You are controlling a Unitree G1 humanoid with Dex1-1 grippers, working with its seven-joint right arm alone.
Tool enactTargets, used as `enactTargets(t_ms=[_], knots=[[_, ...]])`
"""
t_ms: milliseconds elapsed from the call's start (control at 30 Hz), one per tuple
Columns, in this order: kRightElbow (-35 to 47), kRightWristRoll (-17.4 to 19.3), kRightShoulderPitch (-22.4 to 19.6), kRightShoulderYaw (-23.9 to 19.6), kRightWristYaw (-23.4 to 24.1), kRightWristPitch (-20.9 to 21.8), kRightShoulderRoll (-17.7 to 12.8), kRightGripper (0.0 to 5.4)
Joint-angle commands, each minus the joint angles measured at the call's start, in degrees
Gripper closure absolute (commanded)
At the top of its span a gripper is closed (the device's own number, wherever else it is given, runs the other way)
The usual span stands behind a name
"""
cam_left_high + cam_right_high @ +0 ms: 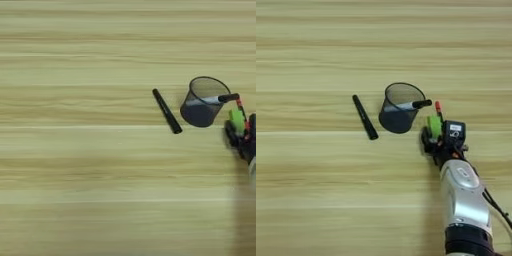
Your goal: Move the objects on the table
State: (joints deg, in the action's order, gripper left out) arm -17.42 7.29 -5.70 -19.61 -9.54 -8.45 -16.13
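Observation:
A dark mesh pen cup (398, 111) stands right of the table's middle, and a pen with a black end (421, 104) leans out over its right rim. Left of the cup a long black marker (365, 117) lies flat at a slant. Just right of the cup is the bright-green block (434, 126), with black fingers close against both of its sides. My right gripper (434, 134) reaches in from below and is opening around it. A thin red-tipped pen (438, 107) lies right behind the block, partly hidden by the gripper.
The silver forearm (463, 195) rises from the bottom right edge, with cables trailing at its right. The light wood-grain table (75, 175) fills both views, bare to the left and front.

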Motion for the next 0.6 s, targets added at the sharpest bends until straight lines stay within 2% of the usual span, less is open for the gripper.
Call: enactTargets(t_ms=[33,133,400,600], knots=[[3.78,0.36,-3.12,-0.32,0.69,1.32,-2.06,1.8],[1.75,0.2,-4.32,-0.61,1.29,2.32,-2.37,1.19],[1.03,-0.1,-6.1,-0.57,1.74,4.04,-3.15,0.07],[-0.83,-0.39,-8.06,-0.55,2.13,5.35,-4.2,0.03]])
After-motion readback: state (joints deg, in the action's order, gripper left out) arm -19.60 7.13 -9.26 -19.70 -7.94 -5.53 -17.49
